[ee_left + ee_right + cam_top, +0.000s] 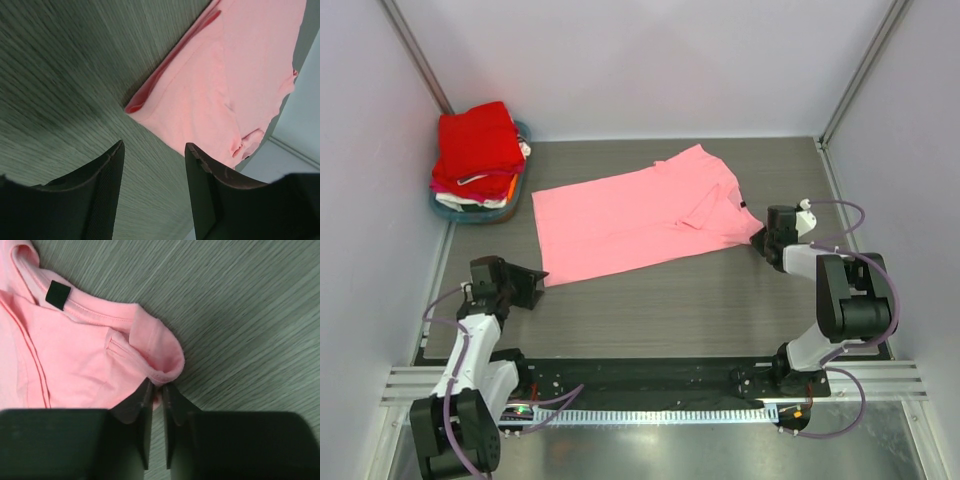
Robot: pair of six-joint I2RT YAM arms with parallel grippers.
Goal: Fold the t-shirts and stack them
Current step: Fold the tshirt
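Plenty already banked here: a stack of folded shirts [475, 150], bright red on top with magenta, orange and white edges peeking out below, sits on the teal tray [470, 216], well beyond the left end effector [532, 285] and off to its outer side. That leaves the pink t-shirt [630, 225], lying spread across the counter [700, 300] between the two arms. By my reading it is not yet folded, with one sleeve flopped in over the chest.

The right end effector [156, 390] is clenched on that shirt's rolled shoulder edge, a sliver of pink caught between its tips, and the small black neck label [57, 294] lies ahead and to one side of them. The left one is released, jaws wide, with the hem corner just ahead of it and nothing held.

The cloth is a soft, thin knit with stitched seams, limp and creasing easily. The counter is grey with a fine woodgrain.
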